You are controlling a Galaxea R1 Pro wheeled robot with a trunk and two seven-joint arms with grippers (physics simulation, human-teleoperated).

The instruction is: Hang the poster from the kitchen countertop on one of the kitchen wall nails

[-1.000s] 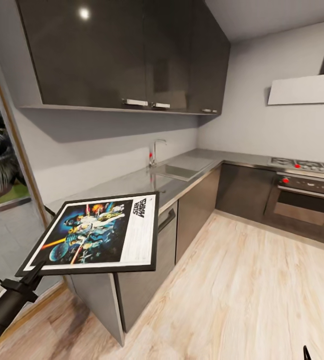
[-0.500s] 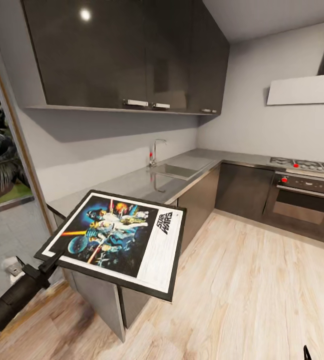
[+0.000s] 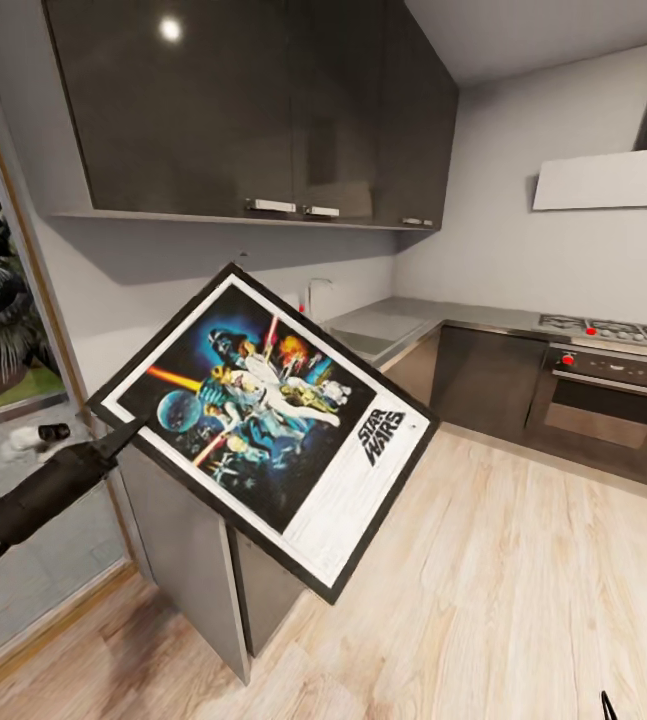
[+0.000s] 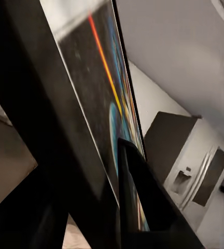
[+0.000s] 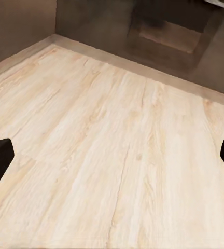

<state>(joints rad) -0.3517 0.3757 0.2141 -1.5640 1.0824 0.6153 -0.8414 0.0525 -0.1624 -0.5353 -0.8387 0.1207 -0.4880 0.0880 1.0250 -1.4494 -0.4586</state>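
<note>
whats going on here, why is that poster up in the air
The robot's left claw grips the Star Wars poster by one corner and holds it tilted in the air, clear of the grey kitchen countertop. It is not on a wall yet. The right claw is open over the wooden floor, holding nothing.

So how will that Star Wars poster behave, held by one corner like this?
The poster looks stiff: its black frame stays straight though tilted. The left gripper pinches only the corner, so it may swing or slip. Probably light, since one corner grip lifts it off the countertop.
</note>
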